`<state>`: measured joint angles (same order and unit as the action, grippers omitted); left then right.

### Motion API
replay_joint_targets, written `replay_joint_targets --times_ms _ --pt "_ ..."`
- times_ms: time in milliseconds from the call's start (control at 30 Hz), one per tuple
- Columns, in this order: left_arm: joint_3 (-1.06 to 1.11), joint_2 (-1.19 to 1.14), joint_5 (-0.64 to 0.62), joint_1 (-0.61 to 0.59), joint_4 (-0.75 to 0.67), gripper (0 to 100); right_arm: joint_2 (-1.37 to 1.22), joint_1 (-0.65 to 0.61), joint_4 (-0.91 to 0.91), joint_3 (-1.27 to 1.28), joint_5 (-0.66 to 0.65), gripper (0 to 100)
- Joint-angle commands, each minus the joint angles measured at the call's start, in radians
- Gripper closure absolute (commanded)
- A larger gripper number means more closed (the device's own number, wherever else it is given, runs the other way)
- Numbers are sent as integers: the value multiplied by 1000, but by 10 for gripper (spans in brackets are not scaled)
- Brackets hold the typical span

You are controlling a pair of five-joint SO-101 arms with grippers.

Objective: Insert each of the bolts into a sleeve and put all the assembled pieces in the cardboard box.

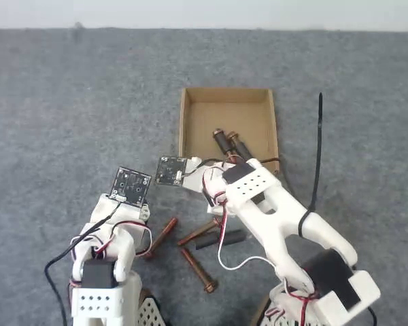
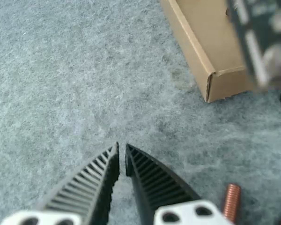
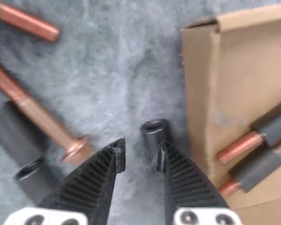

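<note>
- The left gripper [image 2: 122, 149] hangs low over the grey carpet [image 2: 75, 75]. Its ribbed fingers are pressed almost together, with a thin slit between them and nothing held.
- The right gripper [image 3: 141, 145] is spread. It sits just outside the near wall of the cardboard box [image 3: 201, 93].
- A sleeve [image 3: 153, 132] lies on the carpet at the right gripper's fingertips, close against one finger. Whether they touch cannot be told.
- The cardboard box [image 1: 183, 129] lies open-topped at the table's middle. Two assembled pieces [image 1: 226, 142] rest side by side inside it, near the wall closest to the arms.
- On the carpet between the two arms lie a bolt [image 1: 162, 236], another bolt [image 1: 197, 231] and a third bolt [image 1: 198, 269].
- A lying sleeve [image 1: 221, 239] rests just beside the middle bolt. The right wrist view shows the two close alongside each other.
- The left wrist view shows a corner of the box [image 2: 210, 79] and one threaded bolt tip [image 2: 232, 201] beside the fingers.
</note>
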<state>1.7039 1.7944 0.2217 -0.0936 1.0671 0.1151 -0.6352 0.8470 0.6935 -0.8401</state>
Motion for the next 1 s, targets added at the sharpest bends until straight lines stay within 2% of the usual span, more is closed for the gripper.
replay_joint_targets --times_ms 0,167,267,400,533,633,667,833,967 --pt "-35 21 8 -3 -2 973 50 31 -45 3 -43 892" --pt "-35 21 8 -3 -2 968 -8 48 -82 2 -54 892" --pt "-35 21 8 -5 -2 926 -99 47 -107 -12 -87 892" --pt "-35 21 8 -5 -2 888 -162 50 -13 -106 -98 896" --pt "-35 21 8 -5 -2 888 -182 50 -1 -118 -103 901" --pt "-35 21 8 -5 -2 888 -182 50 -1 -118 -95 998" --pt "-35 21 8 -5 -2 888 -182 51 4 -115 -86 992" --pt "-35 21 8 -5 -2 888 -154 85 99 -124 80 991" --pt "-35 21 8 -5 -2 888 -38 173 191 -117 301 992"
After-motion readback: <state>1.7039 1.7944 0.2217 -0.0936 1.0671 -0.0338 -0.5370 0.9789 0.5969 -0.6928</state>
